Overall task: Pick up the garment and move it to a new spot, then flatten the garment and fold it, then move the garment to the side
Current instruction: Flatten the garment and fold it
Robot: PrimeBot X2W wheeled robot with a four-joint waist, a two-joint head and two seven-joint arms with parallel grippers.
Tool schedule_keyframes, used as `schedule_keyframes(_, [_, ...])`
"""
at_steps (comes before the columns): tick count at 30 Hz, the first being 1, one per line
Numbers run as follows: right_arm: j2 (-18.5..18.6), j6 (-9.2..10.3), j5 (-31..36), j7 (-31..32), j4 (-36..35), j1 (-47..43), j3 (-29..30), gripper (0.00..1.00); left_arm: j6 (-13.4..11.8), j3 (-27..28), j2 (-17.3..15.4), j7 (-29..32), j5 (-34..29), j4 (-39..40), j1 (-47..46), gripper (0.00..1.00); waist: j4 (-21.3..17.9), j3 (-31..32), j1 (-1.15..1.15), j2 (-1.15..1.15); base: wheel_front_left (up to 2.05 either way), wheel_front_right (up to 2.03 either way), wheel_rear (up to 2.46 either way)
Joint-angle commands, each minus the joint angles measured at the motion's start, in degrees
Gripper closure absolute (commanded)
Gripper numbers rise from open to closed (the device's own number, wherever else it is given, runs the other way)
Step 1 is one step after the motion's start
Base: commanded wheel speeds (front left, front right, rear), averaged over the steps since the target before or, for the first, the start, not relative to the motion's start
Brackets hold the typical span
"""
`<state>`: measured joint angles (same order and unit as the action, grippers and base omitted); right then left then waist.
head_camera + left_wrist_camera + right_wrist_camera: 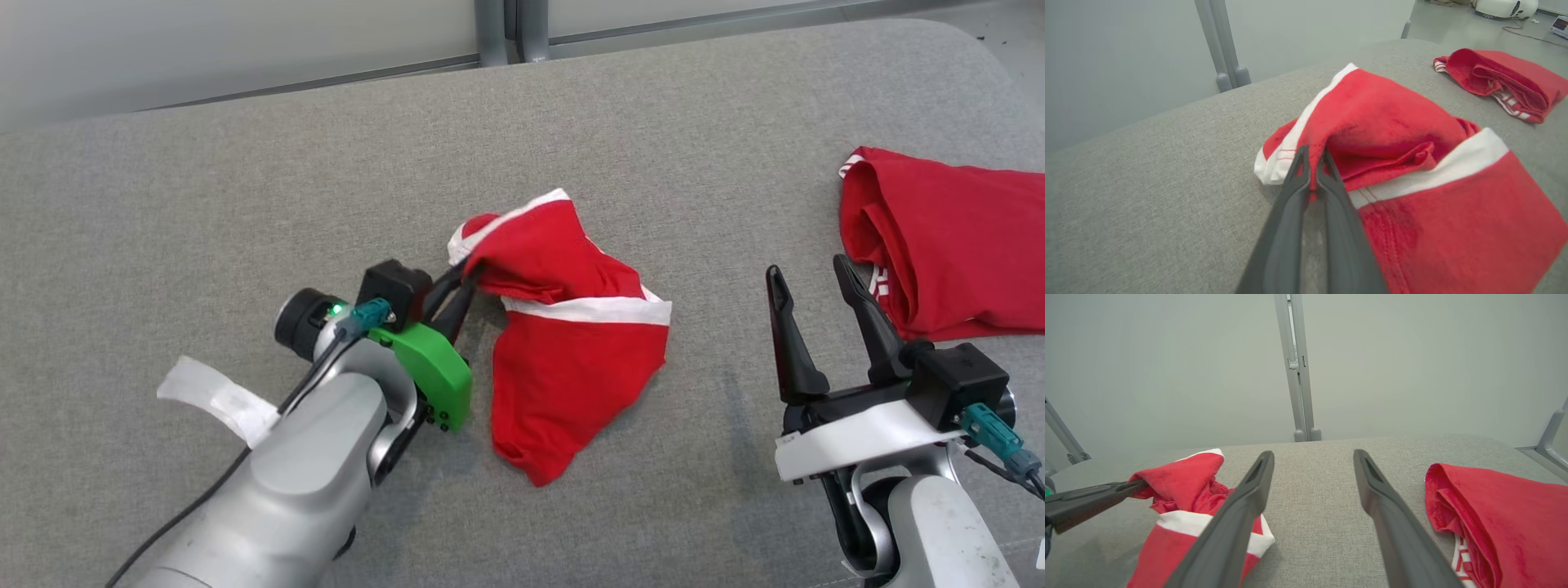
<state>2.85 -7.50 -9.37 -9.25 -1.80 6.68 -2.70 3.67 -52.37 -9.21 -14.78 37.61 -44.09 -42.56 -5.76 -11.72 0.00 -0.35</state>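
Near the middle of the grey fabric-covered counter (245, 204) lies the crumpled red garment (571, 351), trimmed with white bands and bunched into a loose heap rather than spread flat. Left claw (467, 276): fingers brought together on a raised fold at the garment's upper left edge, beside the white hem; the left wrist view shows red cloth pinched between the two dark tips. A grip at an outer edge, not on the bulk, probably serves the first step of the task, since lifting by one edge would let the cloth hang and open out as it is carried to a new spot. The rest of the garment rests on the counter, so the lift appears not yet begun. Right claw (808, 269): fingers spread wide, holding nothing, standing over bare counter between the garment and a second red garment (955, 245) that lies toward the right side; it seems held in reserve for a second grasp during flattening. Writing: white markings, perhaps lettering, show on the second garment next to the right claw, but a fold cuts them off and they cannot be read. A white strip (216, 400) wrapped on the left arm's cable bears no legible text. No brand mark can be made out on either claw.
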Motion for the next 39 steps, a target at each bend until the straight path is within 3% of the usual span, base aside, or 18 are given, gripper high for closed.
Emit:
schedule_keyframes(1, [0.10, 0.02, 0.32, -0.36, 0.01, -0.50, -0.01, 0.00, -0.61, 0.56, -0.53, -0.41, -0.56, 0.38, -0.99, 1.00, -0.02, 0.03, 0.00, 0.35, 0.00, 0.00, 0.00])
schedule_keyframes(8, [0.10, 0.02, 0.18, -0.41, 0.37, -0.39, -0.58, 0.00, -5.01, 6.97, -2.59, -0.40, -6.67, 8.28, -5.26, 1.00, -0.57, 0.39, 0.00, 0.35, 0.00, 0.00, 0.00])
schedule_keyframes(13, [0.10, 0.02, 0.10, -0.40, 0.63, -0.39, -0.79, 0.00, -5.99, 10.07, -2.45, -0.40, -10.91, 14.39, -6.52, 1.00, -1.19, 0.85, 0.00, 0.35, 0.00, 0.00, 0.00])
schedule_keyframes(17, [0.10, 0.02, -0.07, -0.49, 0.56, -0.65, -0.66, 0.00, -5.16, 10.41, -1.66, -0.41, -12.87, 17.03, -5.15, 1.00, -1.67, 0.99, 0.00, 0.35, 0.00, 0.00, 0.00])
schedule_keyframes(22, [0.10, 0.02, 0.00, -0.46, 0.55, -0.90, -0.23, 0.00, -5.92, 10.64, -0.47, -0.41, -15.05, 20.39, -4.11, 1.00, -1.69, 1.16, 0.00, 0.35, 0.00, 0.00, 0.00])
schedule_keyframes(30, [0.10, 0.02, 0.19, -0.17, 0.52, -1.21, 0.31, 0.00, -9.88, 10.70, 0.20, -0.41, -17.64, 25.06, -2.64, 1.00, -1.28, 1.91, 0.00, 0.35, 0.00, 0.00, 0.00])
schedule_keyframes(39, [0.10, 0.02, -0.15, -0.27, 0.44, 0.52, -1.02, 0.00, -7.35, 10.53, 1.63, 0.54, -14.56, 20.36, -4.31, 1.00, -2.34, 0.68, 0.00, 0.35, 0.00, 0.00, 0.00])
